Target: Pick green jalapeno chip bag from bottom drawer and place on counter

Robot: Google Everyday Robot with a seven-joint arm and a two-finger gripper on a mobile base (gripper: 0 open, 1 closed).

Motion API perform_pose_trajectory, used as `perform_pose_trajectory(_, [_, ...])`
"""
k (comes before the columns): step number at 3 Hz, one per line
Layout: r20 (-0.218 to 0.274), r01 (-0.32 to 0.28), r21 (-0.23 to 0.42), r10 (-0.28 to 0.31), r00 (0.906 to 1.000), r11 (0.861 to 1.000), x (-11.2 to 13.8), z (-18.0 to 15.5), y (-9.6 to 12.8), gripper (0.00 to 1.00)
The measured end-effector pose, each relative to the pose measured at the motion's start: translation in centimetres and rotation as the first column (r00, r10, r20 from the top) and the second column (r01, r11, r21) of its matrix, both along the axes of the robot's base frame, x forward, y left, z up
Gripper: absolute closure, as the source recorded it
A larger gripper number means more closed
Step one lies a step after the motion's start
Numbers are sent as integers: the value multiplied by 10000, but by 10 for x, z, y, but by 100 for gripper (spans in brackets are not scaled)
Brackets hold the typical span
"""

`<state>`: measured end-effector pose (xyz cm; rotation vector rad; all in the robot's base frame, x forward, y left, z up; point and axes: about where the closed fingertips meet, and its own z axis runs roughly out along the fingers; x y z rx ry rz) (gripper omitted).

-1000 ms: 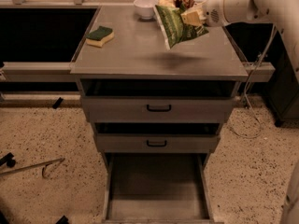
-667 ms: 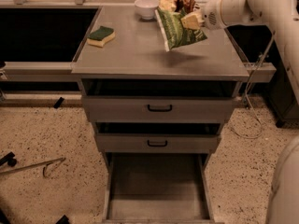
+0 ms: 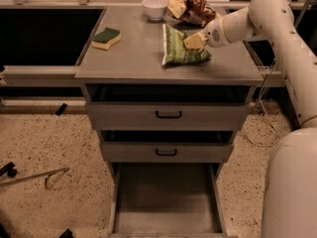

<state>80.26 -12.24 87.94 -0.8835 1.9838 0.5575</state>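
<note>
- green jalapeno chip bag [image 3: 181, 47] lies flat on the counter [image 3: 133, 58], right of counter centre, long side running front to back, front end close to the counter's front edge but not over it
- bag surface glossy green with pale print, a bit crumpled at the front right corner
- gripper [image 3: 194, 41] sits low over the counter's right half, at the bag's right edge and touching or almost touching it
- cannot tell whether the gripper is clamped on the bag or off it; its hold is not readable from this view
- white arm [image 3: 277, 29] comes in from beyond the counter's right side, wrist pointing left toward the bag
- bottom drawer [image 3: 166, 202] pulled out below the counter's front, plain grey floor showing, nothing seen inside
- two upper drawers [image 3: 168, 115] under the counter, both with black handles, both slightly out
- green-and-yellow sponge [image 3: 106, 37] on the counter's left part, well apart from the bag
- white bowl [image 3: 154, 7] at the counter's back edge, near the middle
- brown-and-yellow snack bag [image 3: 190, 8] at the counter's back right, just beside the bowl, apart from the green bag
- speckled floor [image 3: 49, 143] left of and below the counter, thin hooked metal rod [image 3: 34, 176] lying on it
</note>
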Motion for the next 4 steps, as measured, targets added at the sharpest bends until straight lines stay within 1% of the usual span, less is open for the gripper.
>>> perform_pose_trajectory(1, [-84, -62, -5, 62, 9999, 10000, -1, -3, 1, 81])
perform_pose_trajectory(4, [-85, -63, -4, 63, 9999, 10000, -1, -3, 1, 12])
